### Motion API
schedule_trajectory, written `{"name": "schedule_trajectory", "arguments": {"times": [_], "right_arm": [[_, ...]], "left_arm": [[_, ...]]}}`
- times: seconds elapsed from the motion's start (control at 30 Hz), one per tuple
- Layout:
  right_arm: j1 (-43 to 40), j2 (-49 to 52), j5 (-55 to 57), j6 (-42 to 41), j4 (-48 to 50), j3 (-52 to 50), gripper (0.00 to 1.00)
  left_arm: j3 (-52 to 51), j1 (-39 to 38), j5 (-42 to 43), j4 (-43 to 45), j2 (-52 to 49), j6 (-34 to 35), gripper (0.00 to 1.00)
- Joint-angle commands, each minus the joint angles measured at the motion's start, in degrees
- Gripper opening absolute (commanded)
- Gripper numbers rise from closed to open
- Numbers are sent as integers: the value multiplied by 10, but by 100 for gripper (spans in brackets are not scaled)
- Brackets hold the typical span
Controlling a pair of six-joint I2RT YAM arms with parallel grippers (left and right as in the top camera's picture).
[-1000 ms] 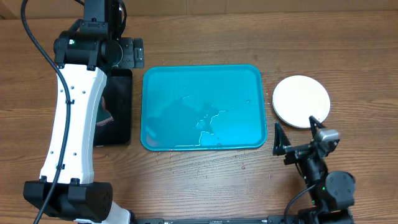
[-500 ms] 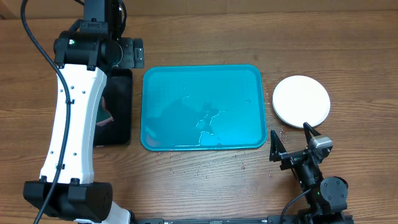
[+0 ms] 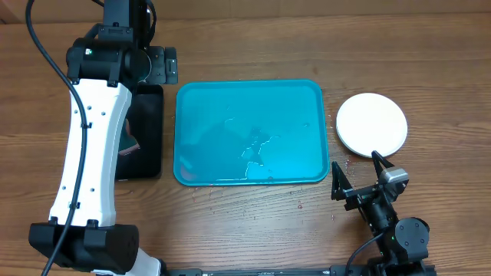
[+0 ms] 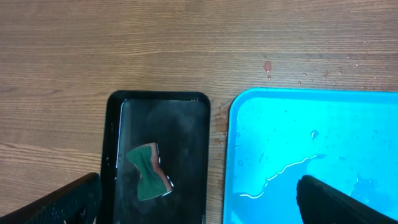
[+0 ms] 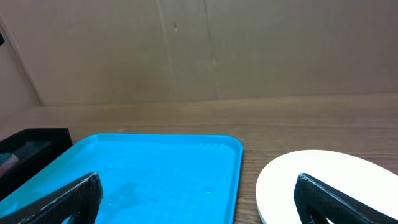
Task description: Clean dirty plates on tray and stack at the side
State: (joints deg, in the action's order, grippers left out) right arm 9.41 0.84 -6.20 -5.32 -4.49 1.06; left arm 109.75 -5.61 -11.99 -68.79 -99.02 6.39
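The plates [image 3: 372,124], seemingly stacked right of the tray [image 3: 230,100], look light, stiff, slick; pinch the rim. Both left tool [image 4: 199,180] and right tool [image 3: 355,162] gape wide.

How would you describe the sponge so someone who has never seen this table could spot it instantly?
Find the big teal tray in the middle of the wooden table. Beside it, on the side of the left arm, lies a narrower black tray. The sponge lies inside it: a small, bent green piece with a reddish-brown edge, bright against the black floor.
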Motion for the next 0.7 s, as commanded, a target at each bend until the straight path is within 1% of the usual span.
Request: {"name": "schedule_trajectory", "arguments": {"times": [0.0, 0.23, 0.33, 0.43, 0.53, 0.6, 0.67], "right_arm": [[-3, -7, -9, 5, 4, -6, 100], [-3, -7, -9, 5, 4, -6, 100], [-3, -7, -9, 5, 4, -6, 100], [-3, -7, -9, 5, 4, -6, 100], [-3, -7, -9, 5, 4, -6, 100], [-3, -7, -9, 5, 4, -6, 100], [-3, -7, -9, 5, 4, -6, 100]], "left_arm": [[-2, -1, 5, 1, -3, -2, 100], [-2, -2, 5, 0, -2, -2, 100], [-2, -12, 4, -1, 26, -2, 100], [-2, -21, -8, -11, 87, -7, 100], [-13, -21, 1, -3, 155, -6, 100], [-47, -19, 1, 33, 215, -5, 100], [-103, -13, 14, 89, 276, -7, 100]]}}
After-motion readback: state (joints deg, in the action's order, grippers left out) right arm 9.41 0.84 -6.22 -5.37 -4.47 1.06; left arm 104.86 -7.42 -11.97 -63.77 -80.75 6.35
